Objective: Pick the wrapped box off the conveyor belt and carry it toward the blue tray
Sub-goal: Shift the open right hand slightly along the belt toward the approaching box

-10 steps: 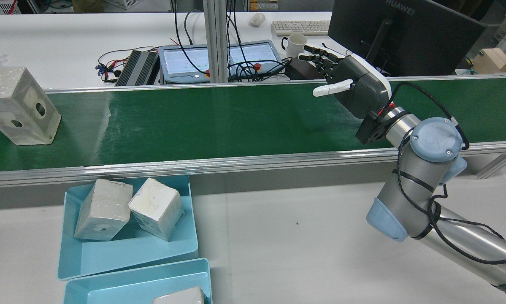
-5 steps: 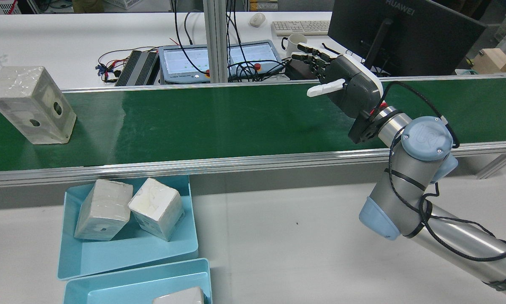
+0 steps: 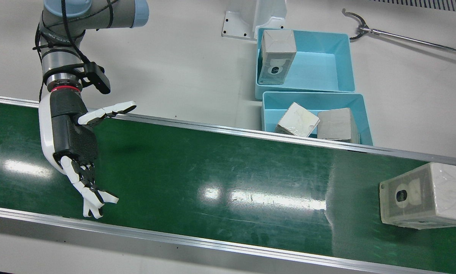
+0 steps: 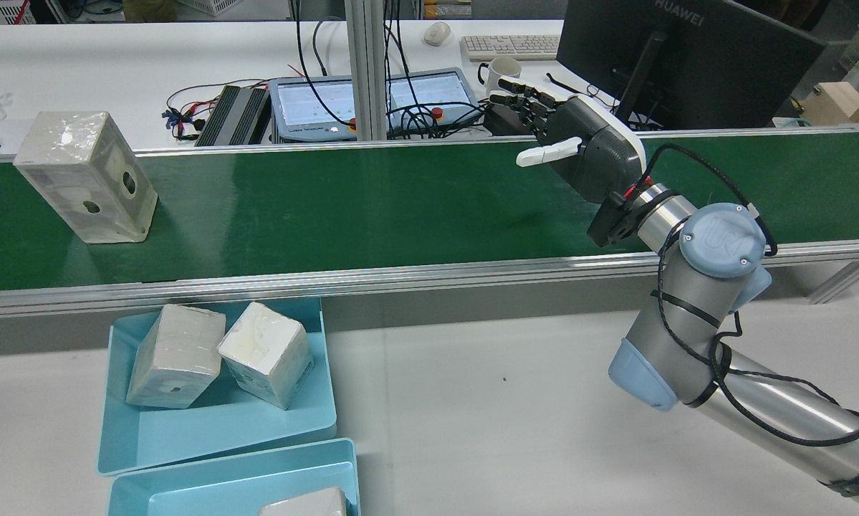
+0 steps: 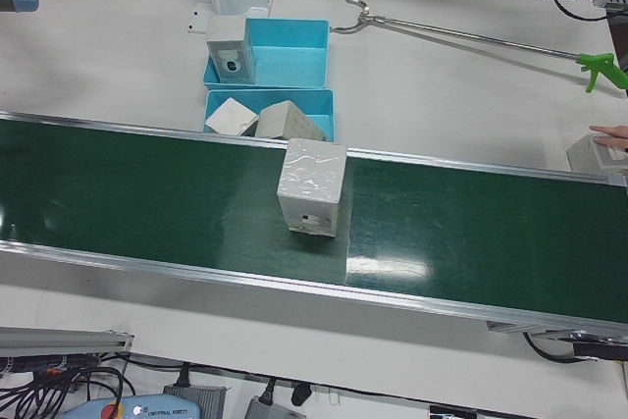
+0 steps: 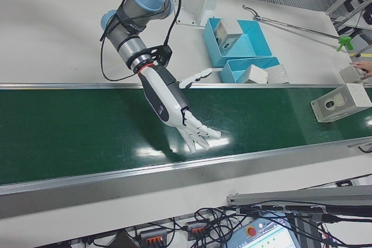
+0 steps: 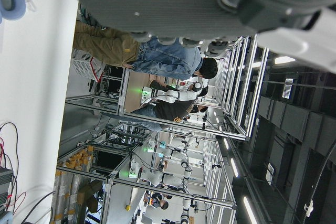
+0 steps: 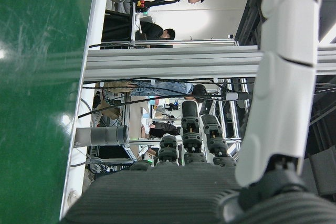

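The wrapped box (image 4: 85, 175) stands upright on the green conveyor belt (image 4: 365, 208), at its left end in the rear view. It also shows in the front view as a pale wrapped box (image 3: 425, 196) and in the left-front view (image 5: 314, 186). My right hand (image 4: 579, 143) hovers over the belt far to the box's right. It is open, fingers spread, palm turned toward the box, and holds nothing. The front view shows the same right hand (image 3: 75, 144). The blue tray (image 4: 207, 430) sits just before the belt and holds two wrapped boxes. My left hand (image 7: 184, 3) appears only in its own view, open and holding nothing.
A second blue tray (image 3: 319, 64) with one wrapped box lies beside the first. A long reach tool (image 5: 471, 36) with a green handle rests on the table. A person's hand (image 5: 610, 134) touches another box (image 5: 589, 154) at the belt's end. A monitor (image 4: 687, 57) stands behind the belt.
The wrapped box has travelled along the belt to the right in the rear view. My right hand has shifted slightly left and stayed open.
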Controlling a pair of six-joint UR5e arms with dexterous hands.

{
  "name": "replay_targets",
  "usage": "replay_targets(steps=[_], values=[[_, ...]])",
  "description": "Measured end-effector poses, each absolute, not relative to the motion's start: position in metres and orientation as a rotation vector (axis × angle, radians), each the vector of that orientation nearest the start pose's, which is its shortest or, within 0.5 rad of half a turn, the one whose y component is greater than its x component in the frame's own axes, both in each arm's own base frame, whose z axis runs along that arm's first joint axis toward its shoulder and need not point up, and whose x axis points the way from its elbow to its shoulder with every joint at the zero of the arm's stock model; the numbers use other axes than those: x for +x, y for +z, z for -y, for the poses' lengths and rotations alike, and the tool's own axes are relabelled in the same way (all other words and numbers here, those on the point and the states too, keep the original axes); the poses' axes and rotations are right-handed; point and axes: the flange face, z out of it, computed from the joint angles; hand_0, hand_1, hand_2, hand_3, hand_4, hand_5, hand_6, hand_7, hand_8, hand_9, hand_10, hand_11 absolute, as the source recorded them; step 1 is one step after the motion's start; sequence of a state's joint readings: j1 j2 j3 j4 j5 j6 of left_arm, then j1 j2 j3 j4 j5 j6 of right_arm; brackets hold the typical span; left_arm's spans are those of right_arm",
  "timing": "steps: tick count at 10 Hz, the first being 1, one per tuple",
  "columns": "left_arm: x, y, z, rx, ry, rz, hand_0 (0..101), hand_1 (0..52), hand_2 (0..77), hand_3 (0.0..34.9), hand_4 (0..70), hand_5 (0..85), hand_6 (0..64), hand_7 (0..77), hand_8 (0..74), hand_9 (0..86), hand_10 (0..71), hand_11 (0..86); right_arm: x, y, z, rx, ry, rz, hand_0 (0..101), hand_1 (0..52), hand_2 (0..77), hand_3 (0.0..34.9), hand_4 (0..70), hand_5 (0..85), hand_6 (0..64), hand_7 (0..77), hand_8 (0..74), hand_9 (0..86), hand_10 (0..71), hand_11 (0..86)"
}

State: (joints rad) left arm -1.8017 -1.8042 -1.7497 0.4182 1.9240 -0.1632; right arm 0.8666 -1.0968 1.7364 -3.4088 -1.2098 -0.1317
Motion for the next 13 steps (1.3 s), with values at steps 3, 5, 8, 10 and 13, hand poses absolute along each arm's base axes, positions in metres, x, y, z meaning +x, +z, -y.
replay_targets(steps=[3, 5, 8, 10, 13], values=[[-0.2222, 0.5191, 0.5133, -0.321, -2.249, -2.214, 0, 0.0, 1.1, 0.0, 0.5, 1.1, 0.0, 0.5, 0.5, 0.0, 0.5, 0.0, -0.2808, 0.3657, 0.5907, 0.442, -1.890, -2.693, 47, 10.4, 8.2, 0.0, 12.0, 12.0, 8.2, 20.2, 6.5, 9.3, 0.0, 1.1], [-0.2222, 0.5190, 0.5133, -0.321, -2.249, -2.214, 0, 0.0, 0.5, 0.0, 0.5, 1.1, 0.0, 0.5, 0.5, 0.0, 0.5, 0.5, -0.2804, 0.3648, 0.5905, 0.443, -1.887, -2.693, 47, 10.4, 8.2, 0.0, 12.0, 12.0, 8.2, 20.7, 6.5, 9.3, 0.0, 1.1], [-0.2222, 0.5190, 0.5133, -0.321, -2.249, -2.214, 0, 0.0, 1.1, 0.0, 0.0, 1.1, 0.0, 0.5, 0.5, 0.0, 0.0, 0.5, -0.2800, 0.3643, 0.5905, 0.446, -1.884, -2.692, 46, 10.4, 7.1, 0.0, 10.9, 12.0, 8.2, 20.7, 6.5, 9.3, 0.0, 1.1], [-0.2222, 0.5190, 0.5133, -0.321, -2.249, -2.214, 0, 0.0, 0.5, 0.0, 0.5, 1.1, 0.5, 0.5, 0.5, 0.5, 0.5, 0.0, -0.2802, 0.3632, 0.5900, 0.447, -1.881, -2.694, 47, 10.4, 7.1, 0.0, 10.9, 12.0, 8.2, 20.7, 6.5, 9.3, 0.0, 1.1], [-0.2222, 0.5191, 0.5133, -0.321, -2.249, -2.214, 0, 0.0, 0.5, 0.0, 0.5, 1.1, 0.5, 0.5, 0.5, 0.0, 0.5, 0.0, -0.2805, 0.3619, 0.5898, 0.448, -1.879, -2.695, 47, 10.4, 7.1, 0.0, 10.9, 12.0, 8.2, 20.7, 6.5, 9.3, 0.0, 1.1]])
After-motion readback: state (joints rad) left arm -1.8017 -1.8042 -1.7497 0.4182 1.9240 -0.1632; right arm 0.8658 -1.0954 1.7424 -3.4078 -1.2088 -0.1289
